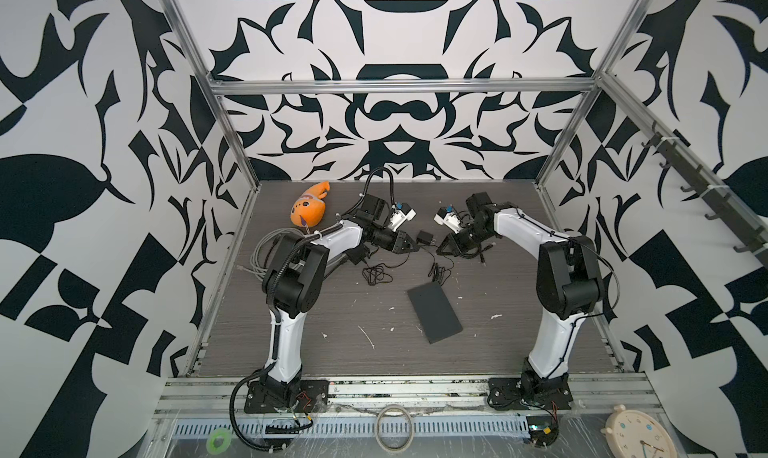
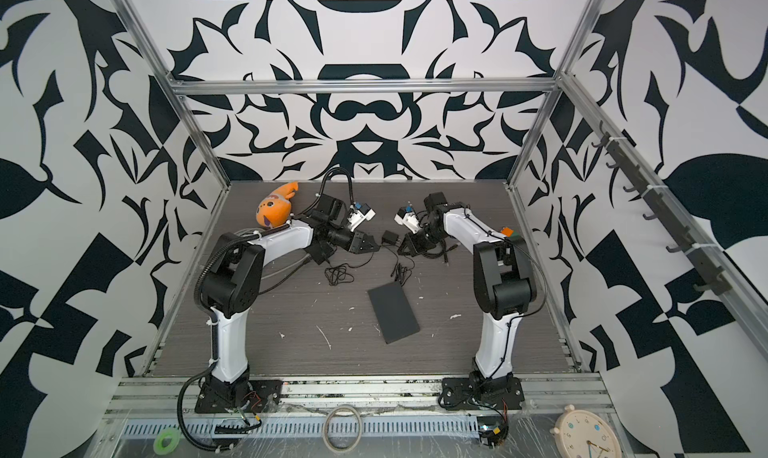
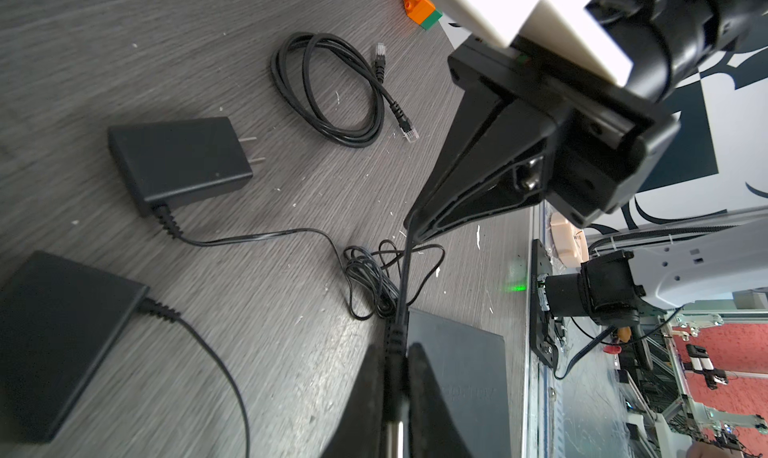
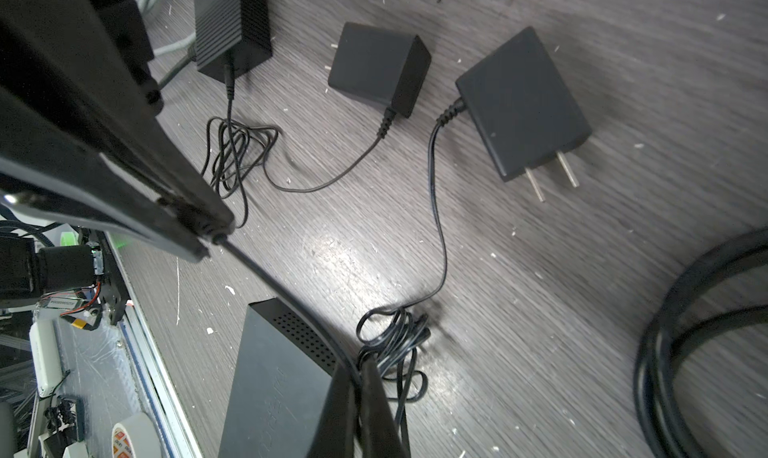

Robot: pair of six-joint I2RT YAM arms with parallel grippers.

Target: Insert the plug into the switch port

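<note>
On the worktop (image 1: 340, 310) the switch (image 1: 434, 312) lies flat betw. our arms, closer to the bases than both grippers. Our L gripper (image 3: 395, 348) squeezes the plug (image 3: 392, 393), tip pointing back at the wrist. R gripper (image 3: 415, 229) pinches its cord (image 3: 402, 277).

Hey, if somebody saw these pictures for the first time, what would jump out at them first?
Bold black-and-white patterned walls surround the cell, and an orange fish toy lies at the table's far left. Mid-table, the left gripper and right gripper nearly meet, both shut on one thin black cable, beyond the flat black switch.
</note>
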